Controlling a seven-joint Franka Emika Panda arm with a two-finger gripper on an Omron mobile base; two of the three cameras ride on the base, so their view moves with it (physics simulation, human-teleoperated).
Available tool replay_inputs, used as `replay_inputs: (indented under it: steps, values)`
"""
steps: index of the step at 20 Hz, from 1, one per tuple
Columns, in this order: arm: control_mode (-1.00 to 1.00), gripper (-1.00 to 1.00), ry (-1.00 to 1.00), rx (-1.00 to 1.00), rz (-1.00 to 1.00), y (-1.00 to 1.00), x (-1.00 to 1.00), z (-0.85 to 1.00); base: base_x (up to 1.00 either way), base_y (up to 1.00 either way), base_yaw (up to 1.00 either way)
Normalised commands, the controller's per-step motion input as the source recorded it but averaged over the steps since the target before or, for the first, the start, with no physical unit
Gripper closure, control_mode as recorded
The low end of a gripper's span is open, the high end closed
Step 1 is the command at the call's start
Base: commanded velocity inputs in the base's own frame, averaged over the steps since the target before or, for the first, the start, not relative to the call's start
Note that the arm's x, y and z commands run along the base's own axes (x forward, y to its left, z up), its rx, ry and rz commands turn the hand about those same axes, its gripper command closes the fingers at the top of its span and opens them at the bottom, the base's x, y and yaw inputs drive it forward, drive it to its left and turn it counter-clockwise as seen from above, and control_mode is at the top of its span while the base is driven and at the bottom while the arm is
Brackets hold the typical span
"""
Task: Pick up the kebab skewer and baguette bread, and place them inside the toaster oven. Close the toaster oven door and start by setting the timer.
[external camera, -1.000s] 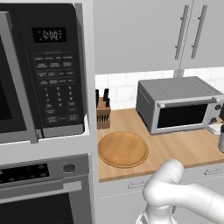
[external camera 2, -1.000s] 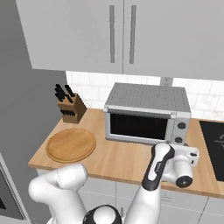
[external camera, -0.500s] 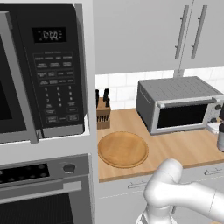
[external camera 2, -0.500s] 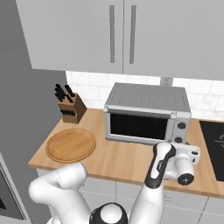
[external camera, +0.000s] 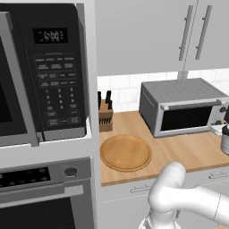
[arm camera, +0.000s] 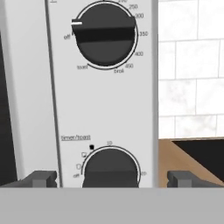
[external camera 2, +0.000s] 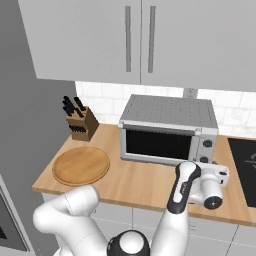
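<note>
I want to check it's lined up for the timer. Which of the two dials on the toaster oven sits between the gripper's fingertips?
The lower dial, labelled timer/toast, sits between the open gripper's fingertips. The upper temperature dial is well above them.

Grey toaster oven [external camera 2: 167, 130] stands on the counter against the tiled wall; its dark glass door [external camera 2: 157, 144] is shut, upright.

The toaster oven [external camera: 185, 106] stands on the wooden counter [external camera: 188, 150], its door [external camera: 186, 117] shut; the gripper [external camera: 226, 134] hangs just beside its control end, well apart from the round board [external camera: 125, 152] and knife block [external camera: 105, 114].
</note>
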Motion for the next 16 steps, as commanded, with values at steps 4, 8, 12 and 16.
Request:
replay_inputs:
  steps: [4, 8, 12, 16]
  values:
    - [-1.00, -1.00, 0.00, 0.00, 0.00, 0.00, 0.13, -0.04, 0.00, 0.00, 0.00]
    - [-1.00, -1.00, 0.00, 0.00, 0.00, 0.00, 0.04, -0.01, 0.00, 0.00, 0.00]
    - [-1.00, -1.00, 0.00, 0.00, 0.00, 0.00, 0.00, 0.00, 0.00, 0.00, 0.00]
    - [-1.00, -1.00, 0.00, 0.00, 0.00, 0.00, 0.00, 0.00, 0.00, 0.00, 0.00]
